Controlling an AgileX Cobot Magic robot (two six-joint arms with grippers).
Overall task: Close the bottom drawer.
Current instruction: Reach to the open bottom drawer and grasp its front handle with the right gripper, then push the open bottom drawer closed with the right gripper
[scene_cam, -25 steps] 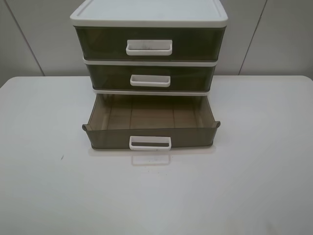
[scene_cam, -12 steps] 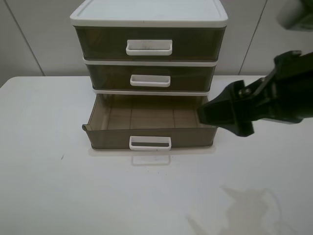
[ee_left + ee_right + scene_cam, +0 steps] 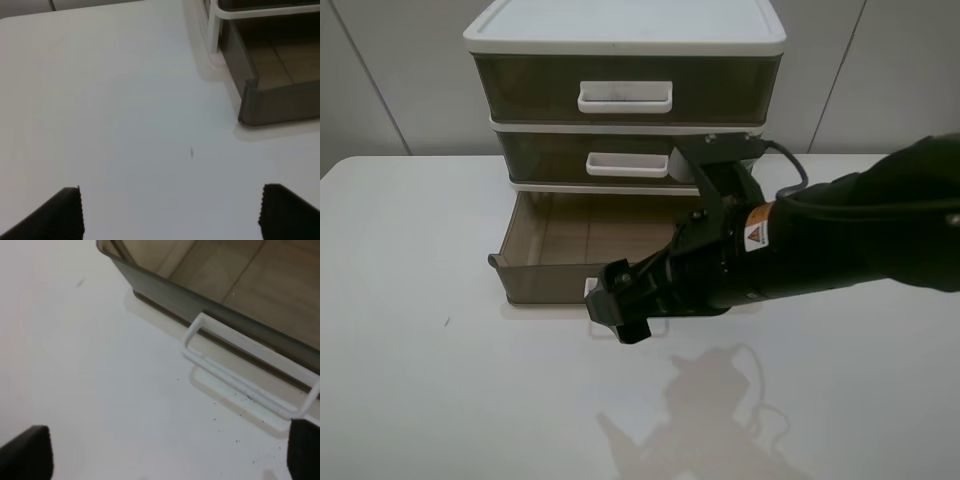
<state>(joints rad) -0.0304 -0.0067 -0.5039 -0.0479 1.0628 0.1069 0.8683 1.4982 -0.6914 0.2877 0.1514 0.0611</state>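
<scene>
The bottom drawer (image 3: 545,250), smoky olive-brown, stands pulled out of the white-framed cabinet (image 3: 620,35). My right gripper (image 3: 620,312) hangs just in front of the drawer's front wall and covers most of its white handle. In the right wrist view the gripper (image 3: 165,455) is open, its fingers (image 3: 25,452) wide apart over the table, with the handle (image 3: 245,375) and drawer front (image 3: 165,292) ahead and untouched. My left gripper (image 3: 172,212) is open above bare table, apart from the drawer's left front corner (image 3: 250,107). It is out of the exterior high view.
The middle drawer (image 3: 550,158) and top drawer (image 3: 520,90) are shut. The cabinet stands at the back of the white table (image 3: 420,380), close to a grey wall. The right arm (image 3: 840,245) spans the table's right half.
My right arm came in from the right and swung left and down to the front of the bottom drawer's handle. The drawer has not moved.
</scene>
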